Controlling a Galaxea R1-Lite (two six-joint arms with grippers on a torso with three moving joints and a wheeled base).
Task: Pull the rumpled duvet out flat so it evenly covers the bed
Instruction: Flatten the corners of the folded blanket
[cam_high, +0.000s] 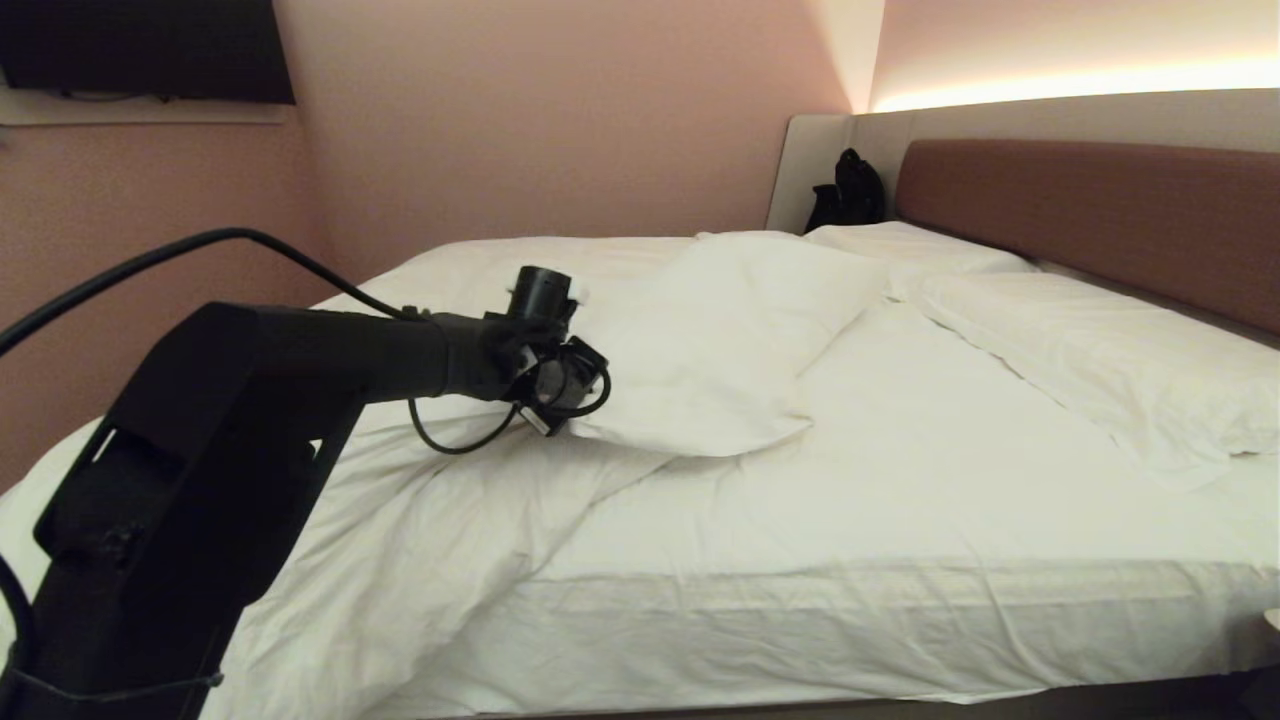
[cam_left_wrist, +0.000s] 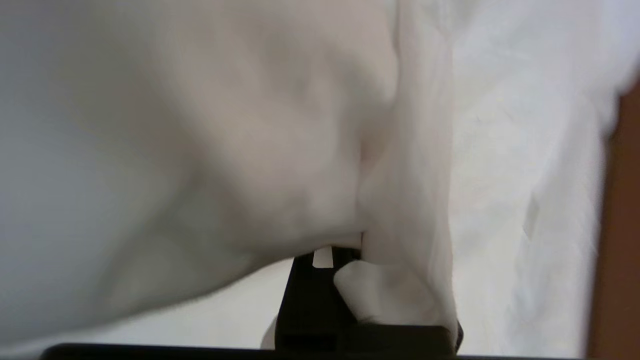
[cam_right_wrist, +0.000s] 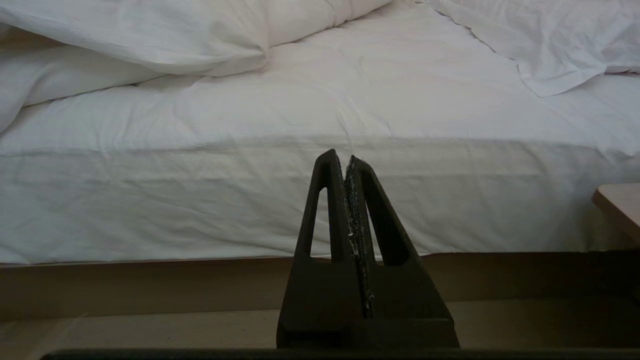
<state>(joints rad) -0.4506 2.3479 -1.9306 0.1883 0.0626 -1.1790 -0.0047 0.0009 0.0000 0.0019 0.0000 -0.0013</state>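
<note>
We had our left hand (cam_high: 575, 405) out over the bed (cam_high: 900, 620), on its left part, with the fingers pressed together on a fold of the duvet (cam_high: 700, 350). The left wrist view showed this clearly: white cloth was bunched between the dark fingers (cam_left_wrist: 310, 295) and hung over them. Our right hand (cam_right_wrist: 346, 160) was parked low in front of the near side of the bed, pressed together and holding nothing.

The duvet lay on the left half of the bed, folded back on itself in a thick puffy heap, and its lower part spilled over the near left corner in wrinkles. The right half of the mattress was bare down to the sheet (cam_high: 950, 480). The pillows (cam_high: 1090, 360) lay along the headboard (cam_high: 1100, 215) at the right.

So, as we judged it, the task was only at its beginning: the grip was made, but the pulling out and the smoothing were not yet done
</note>
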